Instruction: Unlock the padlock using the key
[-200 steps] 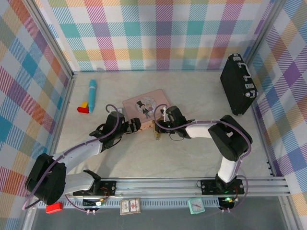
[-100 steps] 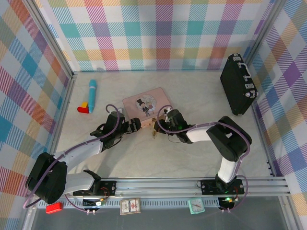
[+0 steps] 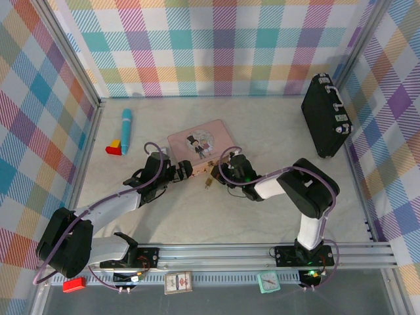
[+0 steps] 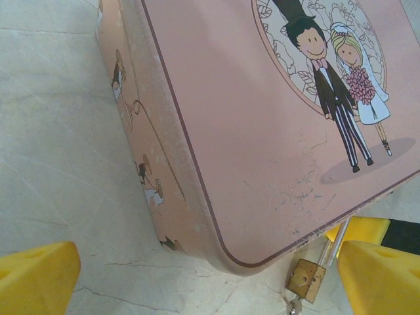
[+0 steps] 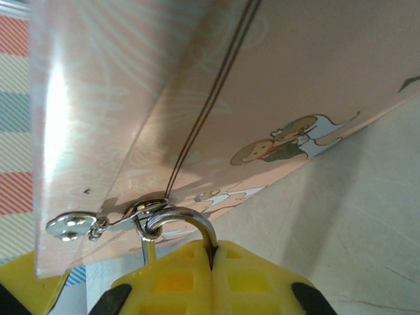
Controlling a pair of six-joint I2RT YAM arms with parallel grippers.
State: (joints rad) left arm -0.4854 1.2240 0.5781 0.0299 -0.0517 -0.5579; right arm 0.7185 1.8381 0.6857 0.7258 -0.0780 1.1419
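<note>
- The pink tin (image 4: 262, 131) lies about mid-desk (image 4: 59, 164), a touch toward the far edge, with its lid shut.
- The padlock (image 4: 306, 279) hangs on the tin's side facing the desk's near edge, close to a rounded corner. Its shackle (image 5: 190, 220) is looped through the hasp (image 5: 111, 222).
- The left jaws stand wide open, one yellow fingertip (image 4: 39, 279) on either side of that corner, holding nothing.
- The right jaws are pressed together, and the shackle rises out of the seam between their fingertips (image 5: 249, 275), so they are gripping the padlock.
- A small silvery sliver under the padlock's body is probably the key (image 4: 293, 306), seated in the keyhole. It sits at the very bottom of the left wrist view, so I wouldn't swear to it.
- Done, by my reckoning: the lock is held steady and the key seems to be in place.
- Left to do: the shackle looks closed, so the key has yet to be turned and the shackle freed. The open left jaws look the likelier pair to take the key.
</note>
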